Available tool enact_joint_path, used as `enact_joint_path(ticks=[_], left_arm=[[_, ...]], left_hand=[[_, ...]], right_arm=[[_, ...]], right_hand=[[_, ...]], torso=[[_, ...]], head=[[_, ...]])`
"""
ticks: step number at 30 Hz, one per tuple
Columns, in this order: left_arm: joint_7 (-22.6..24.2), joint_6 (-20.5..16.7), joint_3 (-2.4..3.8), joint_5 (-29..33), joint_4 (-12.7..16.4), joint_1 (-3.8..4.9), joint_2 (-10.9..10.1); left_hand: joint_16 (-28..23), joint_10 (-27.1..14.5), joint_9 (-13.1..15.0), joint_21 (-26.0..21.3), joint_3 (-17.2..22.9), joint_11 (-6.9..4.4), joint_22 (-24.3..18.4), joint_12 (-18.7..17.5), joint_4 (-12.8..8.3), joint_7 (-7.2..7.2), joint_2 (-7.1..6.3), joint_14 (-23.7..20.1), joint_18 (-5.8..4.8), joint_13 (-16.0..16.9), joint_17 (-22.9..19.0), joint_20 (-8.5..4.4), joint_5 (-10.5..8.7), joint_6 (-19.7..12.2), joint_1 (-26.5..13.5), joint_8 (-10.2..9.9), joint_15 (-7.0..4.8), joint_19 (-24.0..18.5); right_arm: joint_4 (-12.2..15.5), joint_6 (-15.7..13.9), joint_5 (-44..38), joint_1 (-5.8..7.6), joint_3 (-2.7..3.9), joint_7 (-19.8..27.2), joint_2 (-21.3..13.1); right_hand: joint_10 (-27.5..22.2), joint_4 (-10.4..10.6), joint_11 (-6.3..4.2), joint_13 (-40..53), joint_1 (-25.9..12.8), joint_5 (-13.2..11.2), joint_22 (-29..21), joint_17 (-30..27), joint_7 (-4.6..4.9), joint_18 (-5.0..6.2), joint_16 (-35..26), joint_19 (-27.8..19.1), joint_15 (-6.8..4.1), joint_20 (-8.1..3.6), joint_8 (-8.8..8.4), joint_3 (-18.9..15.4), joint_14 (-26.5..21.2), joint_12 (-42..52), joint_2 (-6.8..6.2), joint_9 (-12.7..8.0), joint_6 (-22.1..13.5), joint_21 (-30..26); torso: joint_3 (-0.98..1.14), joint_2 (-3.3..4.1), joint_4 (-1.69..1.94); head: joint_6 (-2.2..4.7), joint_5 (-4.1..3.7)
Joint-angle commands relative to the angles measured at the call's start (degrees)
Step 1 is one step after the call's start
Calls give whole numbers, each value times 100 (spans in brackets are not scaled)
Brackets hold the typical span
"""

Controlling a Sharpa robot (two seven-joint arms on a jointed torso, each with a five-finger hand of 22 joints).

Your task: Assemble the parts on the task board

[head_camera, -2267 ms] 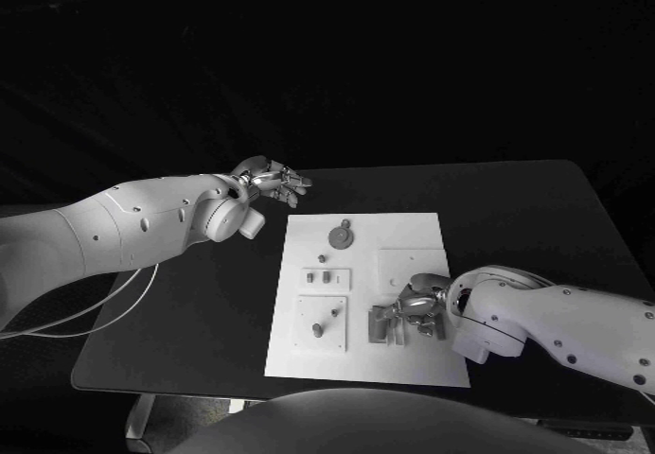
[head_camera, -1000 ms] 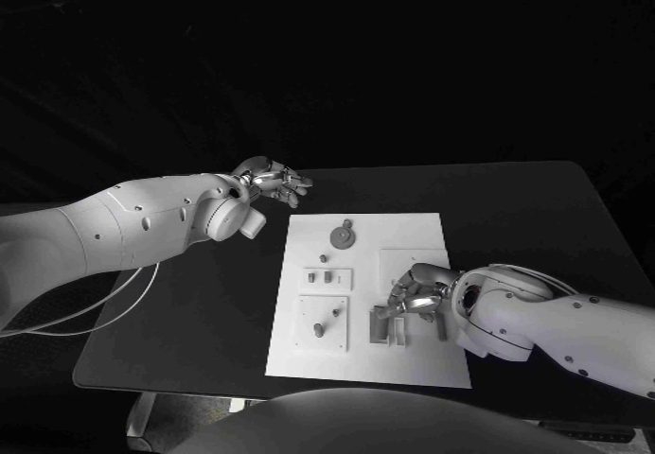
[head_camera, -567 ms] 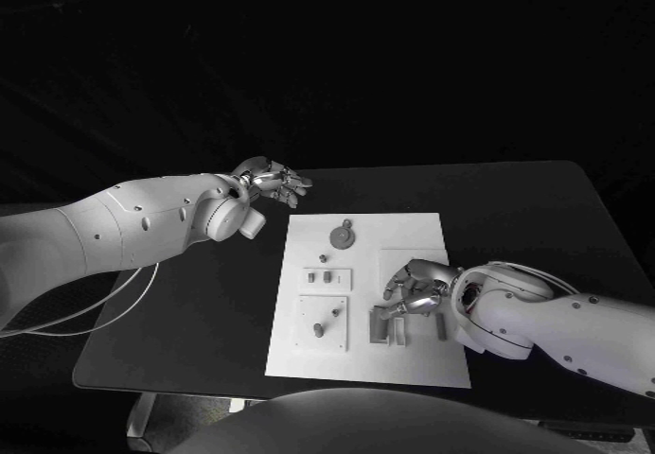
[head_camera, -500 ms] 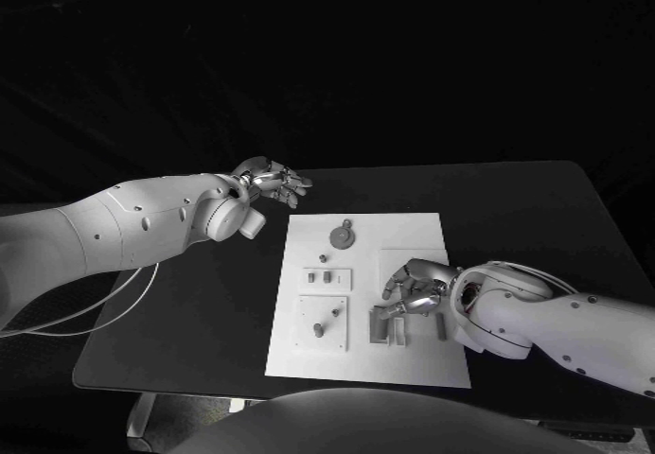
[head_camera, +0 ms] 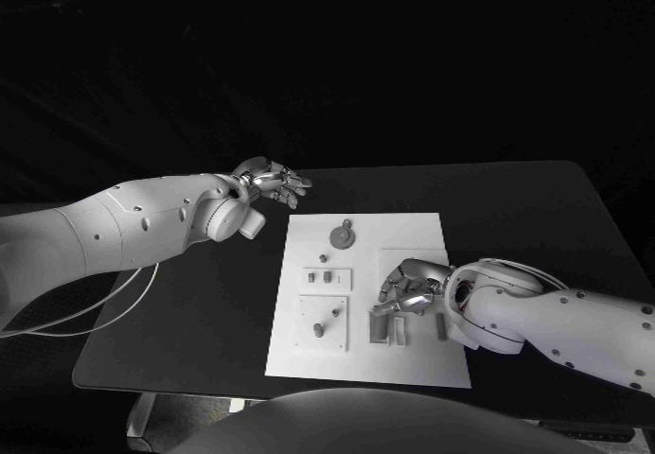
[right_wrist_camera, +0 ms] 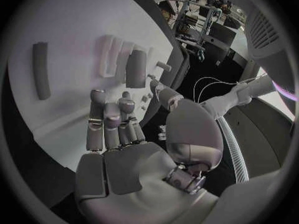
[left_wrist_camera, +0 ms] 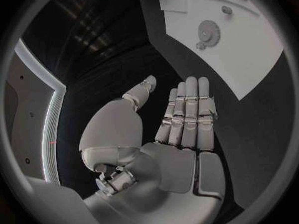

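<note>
Right robot hand (head_camera: 405, 291) has shifted a little toward the far side of the grey parts (head_camera: 386, 327) at the near right of the task board (head_camera: 363, 369), fingers now off them and empty, partly curled but apart; earlier they were at those pieces. Looks like a release, so that placement is probably done or being re-tried. A loose grey bar (head_camera: 441, 326) lies just right of the parts. Mid-board sit small pegs (head_camera: 322, 277), further a round gear (head_camera: 342, 234). Far left, left robot hand (head_camera: 274, 182) hovers off the board over the surface (head_camera: 532, 218), fingers straight, spread, holding nothing, unchanged
</note>
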Motion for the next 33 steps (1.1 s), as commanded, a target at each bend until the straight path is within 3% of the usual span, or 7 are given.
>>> enact_joint_path(ticks=[1, 6, 16, 26, 29, 32, 33], left_arm=[[10, 50, 3, -19, 10, 6, 1], [-1, 67, 3, -20, 12, 6, 2], [-13, 74, 3, -36, 13, 6, -1], [-15, 77, 3, -55, 14, 6, -3], [-15, 75, 3, -55, 14, 6, -3], [-19, 76, 3, -55, 13, 6, -3], [-19, 75, 3, -55, 12, 6, -3]], left_hand=[[-40, -33, -9, -36, 8, 7, 9, 32, 34, -5, -3, 31, 64, -10, 8, 7, -2, -34, -44, 25, 20, -11], [-48, -37, -11, -40, 8, 8, 12, 32, 54, -4, 5, 30, 64, -13, 16, 8, -2, -36, -61, 26, 22, -12], [-60, -44, -15, -48, 7, 10, 16, 32, 82, 0, 12, 27, 64, -17, 29, 10, -2, -47, -86, 25, 24, -16], [-68, -48, -18, -54, 7, 12, 19, 33, 102, 1, 18, 27, 64, -19, 38, 11, -2, -51, -102, 26, 25, -19], [-72, -49, -19, -56, 7, 12, 20, 33, 112, 2, 21, 27, 64, -20, 42, 11, -2, -53, -110, 26, 25, -19], [-75, -51, -20, -57, 8, 12, 22, 34, 123, 3, 28, 27, 65, -22, 47, 11, -2, -56, -117, 26, 25, -19], [-77, -51, -21, -58, 8, 13, 22, 34, 126, 3, 29, 28, 65, -22, 49, 11, -2, -59, -119, 25, 25, -19]], right_arm=[[-19, 206, 11, -4, -2, 51, 3], [-35, 297, 6, -4, -2, 16, 9], [-92, 383, 6, -4, -3, -51, 19], [-156, 432, 38, -7, -3, -31, 57], [-159, 445, 64, -9, -3, -1, 66], [-168, 439, 95, -9, -3, 22, 71], [-173, 438, 105, -9, -3, 29, 72]], right_hand=[[-12, 69, -47, -12, -28, -33, 112, -10, 30, 82, 33, -47, -38, -10, 37, 0, 3, 39, 87, 9, 83, 41], [-16, 128, -61, -33, -9, 97, 111, -19, 16, 82, 41, -61, -52, -15, 46, 41, 0, 50, 223, -5, 105, 48], [-30, 330, -57, -83, -121, 117, 109, -42, 20, 82, 54, -79, -49, -2, 30, 51, -6, 78, 94, -72, 112, 59], [-43, 453, -55, -115, -229, 132, 107, -56, 23, 82, 66, -90, -47, -5, 25, 30, -14, 102, 70, -114, 115, 68], [-47, 492, -57, -126, -254, 145, 107, -62, 20, 82, 70, -95, -48, -7, 30, 35, -17, 111, 138, -124, 125, 70], [-57, 463, -67, -142, -244, 156, 113, -68, 12, 82, 81, -116, -55, -11, 48, 8, -24, 129, 305, -138, 156, 79], [-62, 429, -68, -149, -233, 166, 116, -70, -3, 82, 87, -125, -61, -11, 60, -9, -27, 137, 428, -142, 177, 85]], torso=[[4, -1, -2], [-2, -2, -8], [0, -2, -8], [1, -1, -6], [1, -3, -7], [-1, -2, -7], [-1, -2, -7]], head=[[0, 12], [0, 22], [0, 18], [0, 21], [0, 22], [0, 24], [0, 22]])
